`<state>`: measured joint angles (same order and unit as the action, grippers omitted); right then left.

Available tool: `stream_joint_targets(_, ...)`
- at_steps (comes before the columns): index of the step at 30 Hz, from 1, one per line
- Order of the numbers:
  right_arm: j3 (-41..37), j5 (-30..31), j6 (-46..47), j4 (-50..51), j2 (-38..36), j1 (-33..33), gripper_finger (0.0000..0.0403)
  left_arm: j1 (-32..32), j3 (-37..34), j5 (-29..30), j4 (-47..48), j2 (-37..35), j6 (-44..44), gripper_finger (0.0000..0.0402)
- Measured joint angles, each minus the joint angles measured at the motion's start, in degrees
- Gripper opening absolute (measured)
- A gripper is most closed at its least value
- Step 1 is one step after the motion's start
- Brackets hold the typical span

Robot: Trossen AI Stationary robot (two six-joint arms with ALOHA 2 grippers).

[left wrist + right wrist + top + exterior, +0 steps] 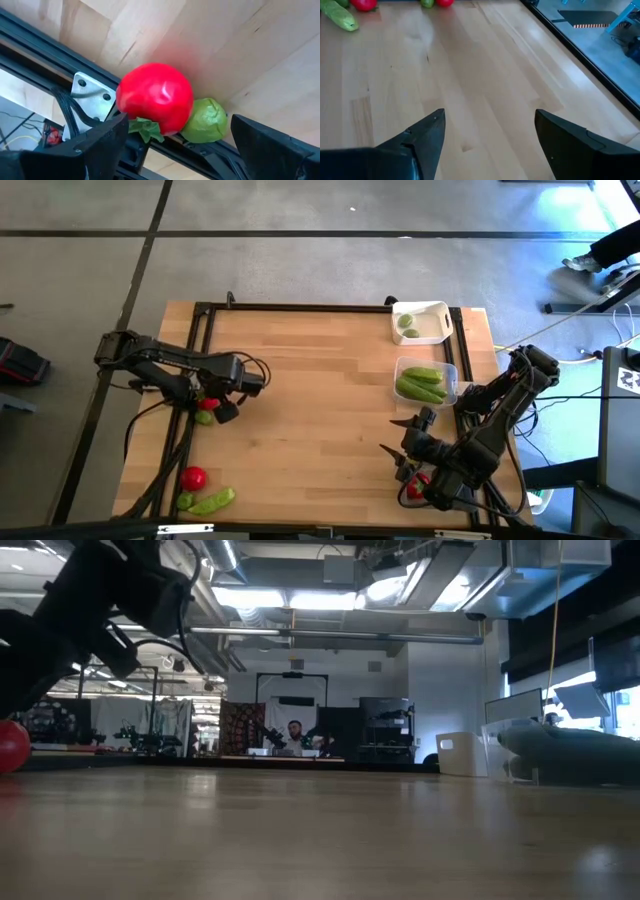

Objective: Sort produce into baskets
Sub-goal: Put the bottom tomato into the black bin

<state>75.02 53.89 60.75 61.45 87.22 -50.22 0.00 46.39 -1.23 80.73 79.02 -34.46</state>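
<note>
Spread wide and gripping nothing, the left gripper (180, 142) brackets a glossy round red toy tomato with a green leaf stub (156, 97) and a small round green lime-like piece (204, 120). The two touch each other and lie against the black frame rail (196, 360), far across the wooden table (320, 400) from the clear plastic rectangular basket (452, 370).

Sorting looks partly done. That clear basket already holds several elongated green pods (420, 383). Just beyond it, the opaque white rectangular basket (437, 308) holds two more lime pieces (408, 327).

Five items are left on the bare wood. Two are the pair under the left gripper. Further toward the near corner on that same far side lie a second red tomato (193, 477), another lime piece (185, 500) and one long green pod (213, 501).

Near the clear basket, on its front side, the right gripper (490, 135) hangs over bare boards with its fingers apart and nothing between them. Something red (417, 485) shows under that arm; whether it sits in the third basket I cannot tell, as the arm covers it
</note>
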Motion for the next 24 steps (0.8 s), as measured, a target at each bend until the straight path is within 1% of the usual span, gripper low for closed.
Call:
stream_joint_targets(6, 0.0, 0.5, -1.0, 0.0, 0.0, 0.0, 0.0287, 1.3, 0.0, 0.0, 0.2, 2.9, 0.6, 0.0345)
stream_joint_targets(10, 0.0, 0.5, -1.0, -0.2, 0.0, 0.0, 0.0287, 2.1, 0.0, 0.4, 2.4, 7.7, 1.9, 0.0345)
stream_joint_targets(17, 0.0, 0.5, -1.0, -0.5, 0.0, 0.0, 0.0287, 3.6, 0.0, 0.6, 2.4, 16.3, 6.3, 0.0345)
stream_joint_targets(24, 0.0, 0.5, -1.0, -0.5, 0.0, 0.0, 0.0287, 4.4, 0.0, 0.2, 1.3, 21.7, 11.8, 0.0345)
